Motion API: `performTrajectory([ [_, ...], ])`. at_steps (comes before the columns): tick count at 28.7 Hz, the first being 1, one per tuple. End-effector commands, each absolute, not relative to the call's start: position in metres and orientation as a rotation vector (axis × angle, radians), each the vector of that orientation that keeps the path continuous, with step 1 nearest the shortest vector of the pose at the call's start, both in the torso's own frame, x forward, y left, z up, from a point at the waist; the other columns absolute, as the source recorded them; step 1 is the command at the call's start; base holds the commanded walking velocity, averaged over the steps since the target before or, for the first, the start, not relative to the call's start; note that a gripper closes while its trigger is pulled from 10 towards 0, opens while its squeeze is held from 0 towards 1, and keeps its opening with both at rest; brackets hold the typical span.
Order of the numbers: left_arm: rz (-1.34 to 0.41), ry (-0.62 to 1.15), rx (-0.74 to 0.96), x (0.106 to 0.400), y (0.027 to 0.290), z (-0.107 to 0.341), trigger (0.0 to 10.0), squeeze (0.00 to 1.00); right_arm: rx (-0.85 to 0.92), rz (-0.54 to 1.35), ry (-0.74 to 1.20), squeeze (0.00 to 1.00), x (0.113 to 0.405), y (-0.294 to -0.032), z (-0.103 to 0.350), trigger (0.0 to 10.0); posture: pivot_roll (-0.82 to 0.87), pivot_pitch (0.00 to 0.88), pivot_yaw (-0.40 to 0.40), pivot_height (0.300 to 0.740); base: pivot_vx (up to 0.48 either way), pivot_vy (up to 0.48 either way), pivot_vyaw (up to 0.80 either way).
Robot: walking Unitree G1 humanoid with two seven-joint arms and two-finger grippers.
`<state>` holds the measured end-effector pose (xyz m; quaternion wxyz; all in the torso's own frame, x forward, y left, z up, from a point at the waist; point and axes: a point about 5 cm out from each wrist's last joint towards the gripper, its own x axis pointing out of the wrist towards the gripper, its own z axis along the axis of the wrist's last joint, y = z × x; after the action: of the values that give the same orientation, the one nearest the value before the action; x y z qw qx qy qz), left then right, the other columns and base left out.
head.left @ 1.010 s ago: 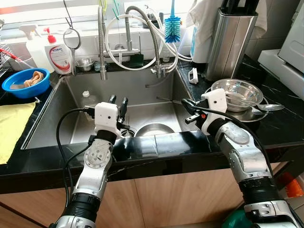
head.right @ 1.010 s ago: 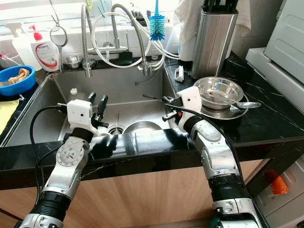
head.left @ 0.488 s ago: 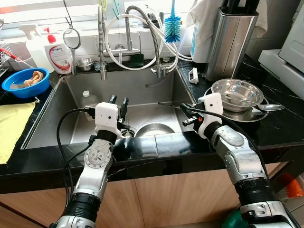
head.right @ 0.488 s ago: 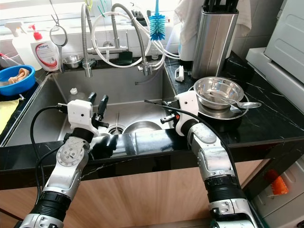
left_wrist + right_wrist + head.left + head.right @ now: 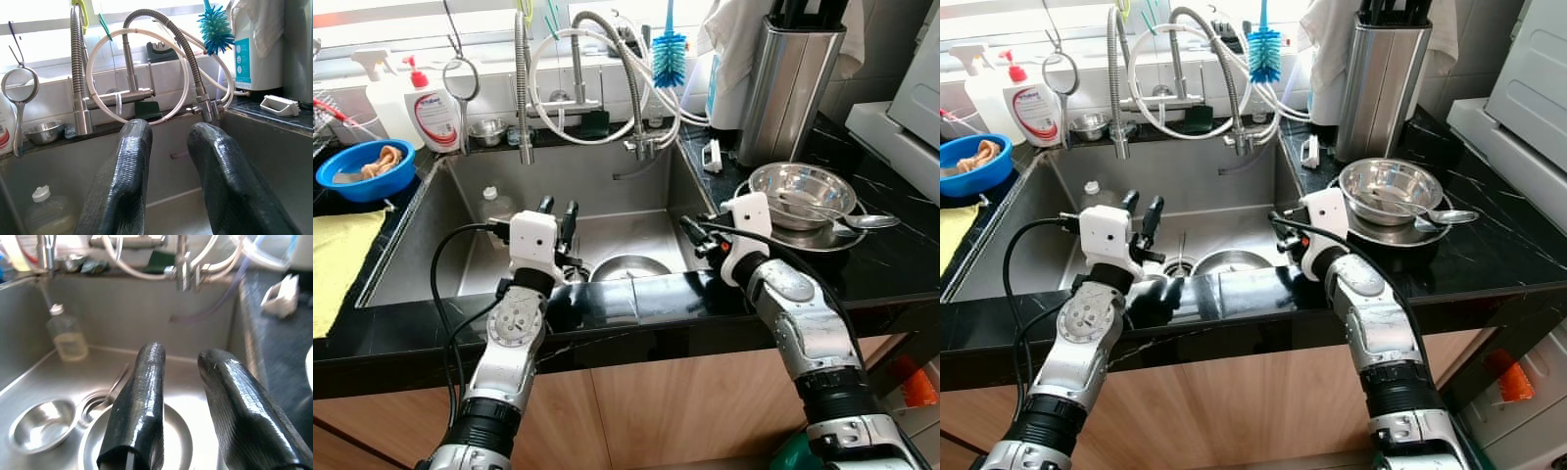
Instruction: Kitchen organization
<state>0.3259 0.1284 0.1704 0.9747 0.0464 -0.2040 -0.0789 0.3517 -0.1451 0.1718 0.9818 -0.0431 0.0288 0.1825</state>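
Observation:
A wide steel dish (image 5: 628, 265) lies on the floor of the sink (image 5: 470, 176) beside the drain. A small steel bowl (image 5: 35, 432) sits next to it in the right wrist view. On the right counter a steel bowl (image 5: 801, 184) rests on a plate with a spoon (image 5: 862, 221). My left gripper (image 5: 558, 206) hovers open over the sink's front left, fingers pointing toward the faucet (image 5: 134, 73). Over the sink's front right, above the dish, my right gripper (image 5: 693, 233) is open with nothing between its fingers (image 5: 146, 396).
A small bottle (image 5: 490, 202) stands in the sink's far left corner. A blue bowl (image 5: 364, 168) and a yellow cloth (image 5: 337, 264) lie on the left counter. Soap bottles (image 5: 435, 113), hoses and a blue brush (image 5: 669, 54) line the back. A tall steel holder (image 5: 788, 83) stands back right.
My right gripper has barely moved, still beside the counter bowl at the sink's right edge. The left arm has stayed put.

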Motion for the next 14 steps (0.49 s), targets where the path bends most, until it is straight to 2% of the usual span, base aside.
performTrajectory([
  [1, -0.154, -0.4, 0.105, 0.326, 0.129, 0.168, 10.0, 0.0, -0.169, 0.296, -0.058, 0.0, 0.348, -0.147, 0.195, 10.0, -0.15, 0.0, 0.033, 0.74, 0.0, 0.0, 0.0],
  [7, -0.157, -0.398, 0.105, 0.326, 0.129, 0.167, 10.0, 0.0, -0.208, 0.173, -0.169, 0.0, 0.329, -0.159, 0.216, 10.0, -0.16, 0.0, 0.037, 0.74, 0.0, 0.0, 0.0],
  [8, -0.159, -0.398, 0.104, 0.326, 0.129, 0.167, 10.0, 0.0, -0.213, 0.157, -0.182, 0.04, 0.325, -0.162, 0.218, 10.0, -0.16, 0.0, 0.037, 0.74, 0.0, 0.0, 0.0],
  [9, -0.159, -0.398, 0.104, 0.326, 0.129, 0.167, 10.0, 0.0, -0.213, 0.157, -0.182, 0.04, 0.325, -0.162, 0.218, 10.0, -0.16, 0.0, 0.037, 0.74, 0.0, 0.0, 0.0],
  [10, -0.163, -0.398, 0.103, 0.326, 0.127, 0.167, 10.0, 0.0, -0.198, 0.092, -0.214, 1.0, 0.316, -0.173, 0.223, 10.0, -0.17, 0.0, 0.04, 0.74, 0.0, 0.0, 0.0],
  [11, -0.165, -0.397, 0.101, 0.326, 0.127, 0.167, 10.0, 0.0, -0.186, 0.026, -0.233, 1.0, 0.31, -0.183, 0.227, 10.0, -0.18, 0.0, 0.04, 0.74, 0.0, 0.0, 0.0],
  [14, -0.166, -0.397, 0.1, 0.326, 0.126, 0.166, 10.0, 0.0, -0.184, -0.02, -0.234, 1.0, 0.307, -0.189, 0.228, 10.0, -0.18, 0.0, 0.04, 0.74, 0.0, 0.0, 0.0],
])
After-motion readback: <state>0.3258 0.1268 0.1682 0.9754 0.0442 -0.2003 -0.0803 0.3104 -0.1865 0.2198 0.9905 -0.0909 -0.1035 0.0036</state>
